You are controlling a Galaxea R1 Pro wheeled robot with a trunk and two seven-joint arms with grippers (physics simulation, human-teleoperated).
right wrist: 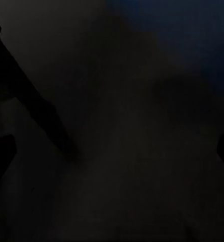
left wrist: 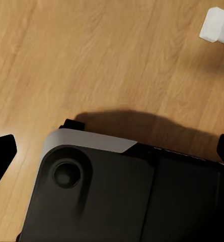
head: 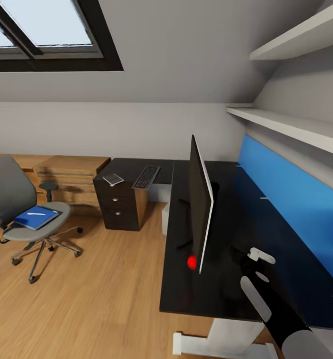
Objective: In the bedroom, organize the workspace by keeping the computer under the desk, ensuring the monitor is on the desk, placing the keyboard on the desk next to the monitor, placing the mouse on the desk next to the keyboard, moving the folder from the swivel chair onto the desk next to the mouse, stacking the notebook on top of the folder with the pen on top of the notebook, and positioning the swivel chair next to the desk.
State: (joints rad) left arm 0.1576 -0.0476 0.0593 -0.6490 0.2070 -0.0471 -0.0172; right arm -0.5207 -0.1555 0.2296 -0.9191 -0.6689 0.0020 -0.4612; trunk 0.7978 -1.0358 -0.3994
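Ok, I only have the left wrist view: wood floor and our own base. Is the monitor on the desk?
Observer: Yes. In the head view the monitor stands upright on the desk, seen edge-on.
Operator: And the keyboard?
Observer: The keyboard lies on the desk's far wing, above the drawer unit, apart from the monitor.
Operator: Anything on the chair?
Observer: The blue notebook lies on the swivel chair seat, with the pen on top of it.

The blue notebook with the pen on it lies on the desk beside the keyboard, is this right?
Not quite. In the head view the blue notebook with the pen on it lies on the swivel chair, far from the keyboard on the desk.
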